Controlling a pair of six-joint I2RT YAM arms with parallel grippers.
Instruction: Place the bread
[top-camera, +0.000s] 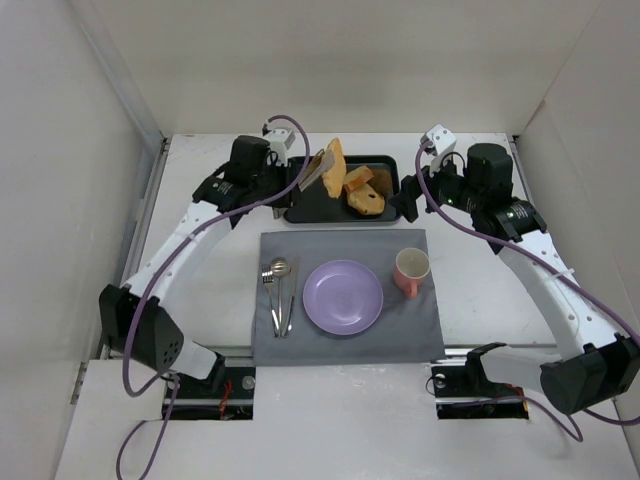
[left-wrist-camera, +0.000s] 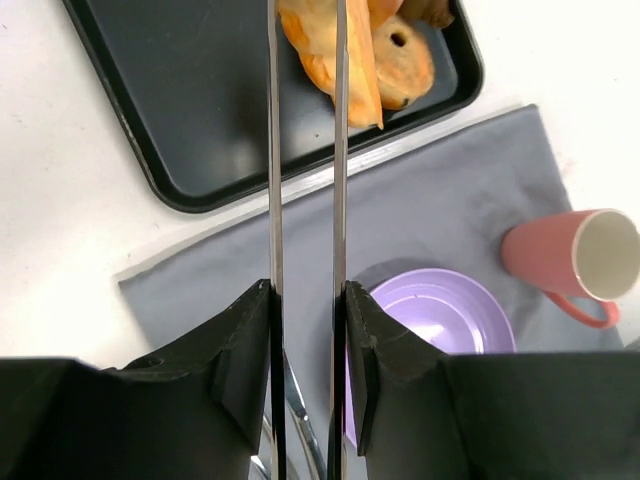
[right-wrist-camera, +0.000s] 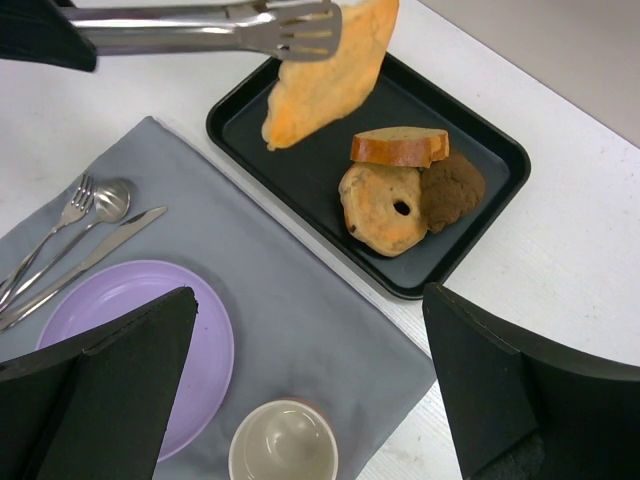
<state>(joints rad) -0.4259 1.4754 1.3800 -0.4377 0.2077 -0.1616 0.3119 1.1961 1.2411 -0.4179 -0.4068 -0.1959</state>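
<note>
Bread (left-wrist-camera: 308, 45), tongs (left-wrist-camera: 340, 200) cut off at top edge.

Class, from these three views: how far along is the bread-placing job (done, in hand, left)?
Done: the left gripper clamps silver metal tongs gripping the flat golden-yellow bread piece. In hand: bread hangs above the black rectangular tray. Left: set it down, probably on the round purple plate.

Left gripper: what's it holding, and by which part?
The left gripper is shut on the tongs, squeezing their two arms together; the tongs' tips pinch the bread near its top end.
</note>
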